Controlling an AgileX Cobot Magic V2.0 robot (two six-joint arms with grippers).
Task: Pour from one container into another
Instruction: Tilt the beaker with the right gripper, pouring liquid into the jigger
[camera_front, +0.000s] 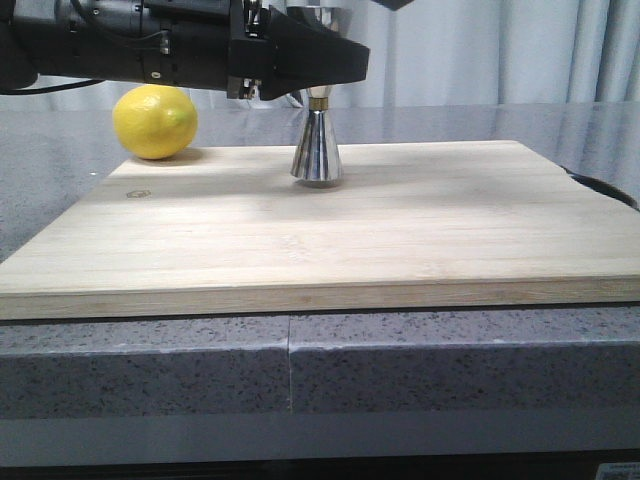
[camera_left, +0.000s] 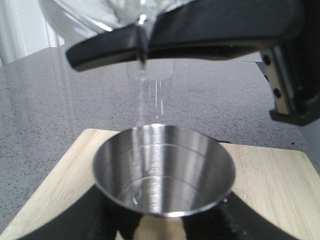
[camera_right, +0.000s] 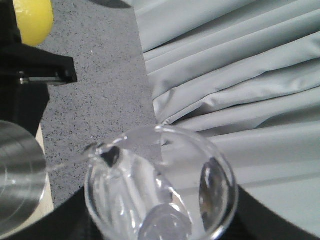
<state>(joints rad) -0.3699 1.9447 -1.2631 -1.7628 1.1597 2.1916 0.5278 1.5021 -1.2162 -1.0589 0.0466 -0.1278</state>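
On wooden board (camera_front: 400, 230) atop grey counter (camera_front: 150, 360): steel jigger (camera_front: 317, 150) upright, left end effector (camera_left: 165, 225) clenched round it; glass beaker (camera_right: 160, 185) tilted above in right end effector's (camera_right: 150, 230) grasp, thin clear stream falling into jigger; lemon (camera_front: 155, 121) behind board's far-left corner

This looks like a staged kitchen or bar counter set up for robot trials. A pale bamboo cutting board (camera_front: 330, 225) lies on a grey speckled stone-look worktop (camera_front: 300, 370), with a seam showing in the counter's front edge. A lemon (camera_front: 155, 121) sits at the board's far left corner, and a polished steel jigger (camera_front: 317, 150) stands on the board, bar kit. Behind it all hangs a plain pale grey pleated curtain (camera_right: 240, 70) rather than a wall or cupboards, which gives the scene a studio feel.
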